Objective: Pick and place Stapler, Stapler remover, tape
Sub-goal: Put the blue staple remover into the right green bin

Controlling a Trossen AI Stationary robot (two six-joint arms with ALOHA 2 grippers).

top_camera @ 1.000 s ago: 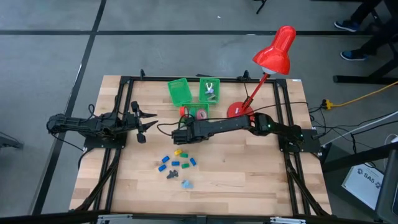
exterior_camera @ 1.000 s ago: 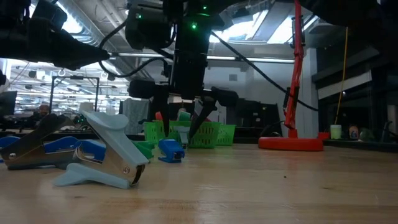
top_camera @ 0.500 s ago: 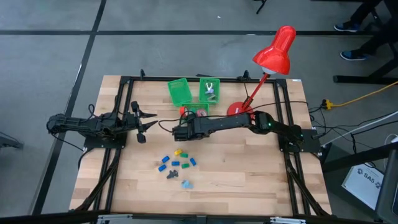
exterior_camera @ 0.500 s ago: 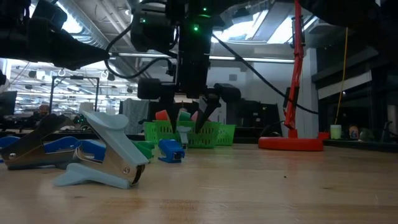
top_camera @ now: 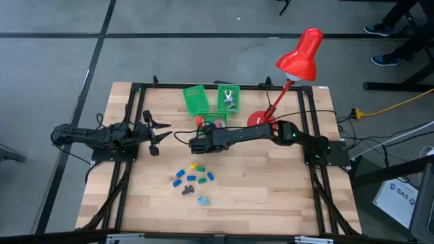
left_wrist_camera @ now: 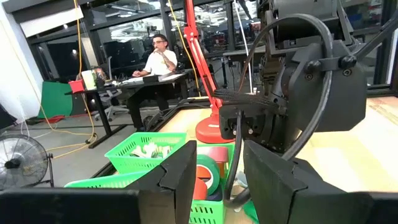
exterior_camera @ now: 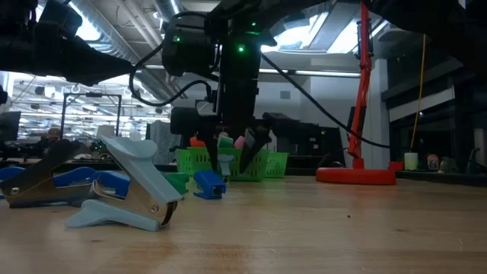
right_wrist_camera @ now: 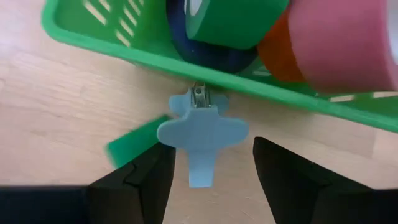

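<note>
Looks forward past the left end effector, its two dark fingers standing a little apart with nothing between them. Just beyond, the other arm's dark end effector fills the right side, trailing a black cable. Behind it, green baskets on the pale wooden desk, with rolls of tape, red and green, showing between the fingers. Farther off, a red lamp, and a person seated at another table.

Right tool open mid-table; left tool at left edge.
</note>
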